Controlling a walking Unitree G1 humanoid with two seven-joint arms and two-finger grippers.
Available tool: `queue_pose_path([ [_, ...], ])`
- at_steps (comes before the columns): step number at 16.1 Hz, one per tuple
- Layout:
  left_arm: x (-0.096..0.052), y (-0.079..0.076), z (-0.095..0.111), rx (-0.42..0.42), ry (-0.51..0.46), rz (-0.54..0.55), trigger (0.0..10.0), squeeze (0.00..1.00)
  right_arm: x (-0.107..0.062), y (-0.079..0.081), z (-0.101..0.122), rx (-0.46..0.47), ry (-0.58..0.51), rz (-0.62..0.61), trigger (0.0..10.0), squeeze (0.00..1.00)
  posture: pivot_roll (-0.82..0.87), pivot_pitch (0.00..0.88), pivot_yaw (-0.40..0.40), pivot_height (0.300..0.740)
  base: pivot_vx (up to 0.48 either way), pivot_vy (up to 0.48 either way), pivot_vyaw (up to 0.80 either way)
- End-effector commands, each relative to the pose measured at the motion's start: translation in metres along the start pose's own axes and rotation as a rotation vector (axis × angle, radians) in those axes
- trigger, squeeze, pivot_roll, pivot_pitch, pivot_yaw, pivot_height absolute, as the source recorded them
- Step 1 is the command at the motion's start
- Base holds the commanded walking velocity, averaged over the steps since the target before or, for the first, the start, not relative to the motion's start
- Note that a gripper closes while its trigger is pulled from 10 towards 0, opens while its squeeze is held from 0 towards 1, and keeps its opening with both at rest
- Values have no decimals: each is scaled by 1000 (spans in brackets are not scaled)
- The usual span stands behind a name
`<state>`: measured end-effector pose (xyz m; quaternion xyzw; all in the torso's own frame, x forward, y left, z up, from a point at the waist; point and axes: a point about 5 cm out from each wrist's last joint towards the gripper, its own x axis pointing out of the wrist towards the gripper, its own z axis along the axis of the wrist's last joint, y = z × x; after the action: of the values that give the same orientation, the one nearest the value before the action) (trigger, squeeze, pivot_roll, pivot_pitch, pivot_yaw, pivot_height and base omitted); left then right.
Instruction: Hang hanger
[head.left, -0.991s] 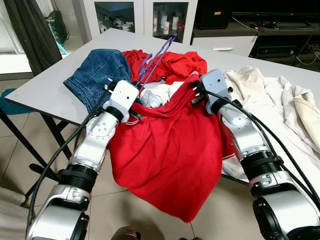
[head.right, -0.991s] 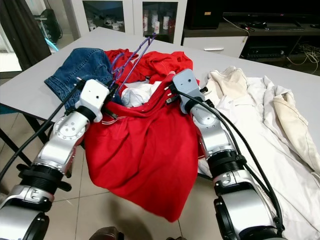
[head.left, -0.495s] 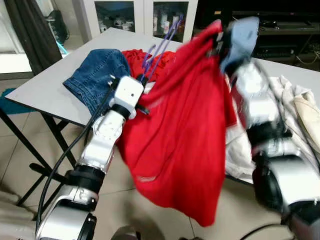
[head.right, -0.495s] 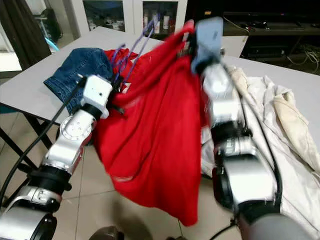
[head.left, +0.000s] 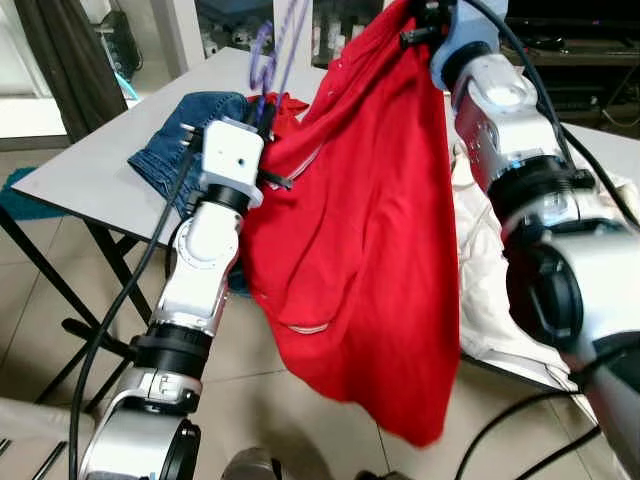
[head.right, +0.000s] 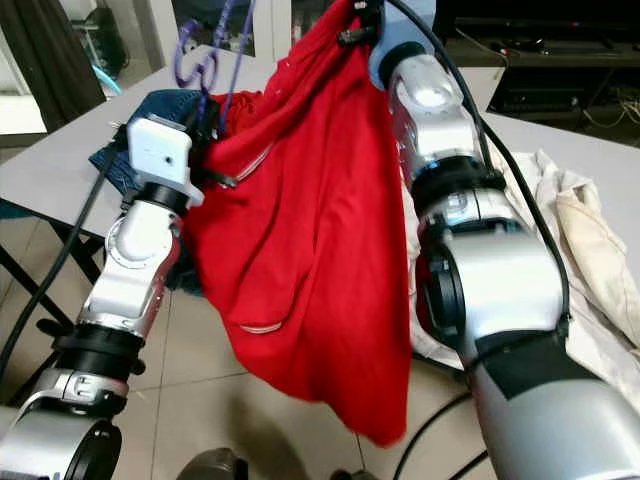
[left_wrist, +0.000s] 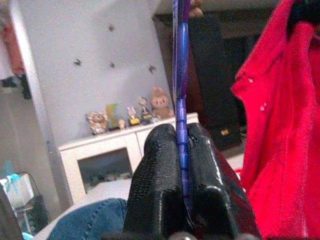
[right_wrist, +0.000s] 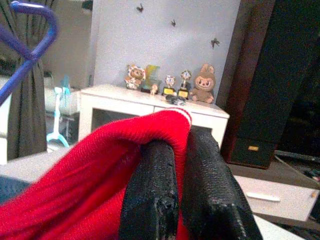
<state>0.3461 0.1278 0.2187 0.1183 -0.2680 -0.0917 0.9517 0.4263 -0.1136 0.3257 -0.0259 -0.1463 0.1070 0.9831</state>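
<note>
Nearest me, item one: my left claw (left_wrist: 182, 167), fingers pressed together on the purple hanger (head.left: 268, 62), gripping its thin wire low down so that the long axis runs straight up out of the claw, the free shoulder end standing above the left wrist housing at the near edge of the tabletop (head.left: 90, 165). Item two: the red shirt (head.left: 365, 250), hanging as a long drape between my two arms, its lower hem well clear of the tabletop and dangling over the tiled floor (head.left: 40, 300). Item three: my right claw (right_wrist: 186, 175), raised high, fingers closed on a ribbed edge of the red shirt, probably the collar. Relation that matters, as I judge it: the hanger stands upright just to the left of the shirt's held edge, hook out to the side, and the shirt opening lies to the right of it and higher; the left arm is the nearer one to bring the hanger across, while the right holds the garment taut. I cannot tell whether any part of the hanger is already inside the shirt. Further off: blue jeans (head.left: 175, 140) on the tabletop behind the left arm, white garments (head.right: 560, 230) spread to the right, then a white cabinet (right_wrist: 150, 107) with small figurines.
</note>
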Motion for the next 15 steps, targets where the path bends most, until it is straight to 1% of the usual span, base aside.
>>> queue_pose_path([
  [1,0,2,7,-5,-43,26,10000,0,7,4,27,36,-67,-8,3725,0,281,0,-52,740,0,0,0],
  [2,0,1,8,0,-49,31,10000,0,9,12,30,44,-59,16,3804,0,291,4,-57,740,0,0,0],
  [3,0,0,9,4,-50,32,10000,0,10,25,26,46,-19,74,4196,0,297,5,-64,740,0,0,0],
  [4,0,-3,7,14,-38,24,10000,0,9,36,9,54,63,106,4471,0,300,6,-67,740,0,0,0],
  [5,-1,-5,5,23,-31,20,10000,0,6,39,-3,62,111,115,5176,0,307,8,-73,740,0,0,0],
  [6,-4,-9,2,38,-16,13,10000,0,-2,48,-34,46,208,147,10000,0,317,14,-76,740,0,0,0],
  [7,-6,-11,0,36,0,13,10000,0,-9,52,-53,28,261,169,10000,0,314,16,-73,740,0,0,0],
  [9,-10,-12,-4,36,20,11,10000,0,-19,56,-78,16,332,198,10000,0,307,19,-69,740,0,0,0],
  [10,-11,-14,-7,38,35,5,10000,0,-27,56,-95,6,382,209,10000,0,302,19,-65,740,0,0,0],
  [11,-11,-14,-7,39,37,4,10000,0,-30,56,-99,6,397,210,10000,0,297,19,-61,740,0,0,0],
  [12,-9,-16,-7,40,39,-1,10000,0,-35,56,-109,-9,422,221,10000,0,289,18,-57,740,0,0,0],
  [15,-8,-18,-7,41,43,-7,10000,0,-39,53,-115,-35,435,229,10000,0,281,16,-53,740,0,0,0],
])
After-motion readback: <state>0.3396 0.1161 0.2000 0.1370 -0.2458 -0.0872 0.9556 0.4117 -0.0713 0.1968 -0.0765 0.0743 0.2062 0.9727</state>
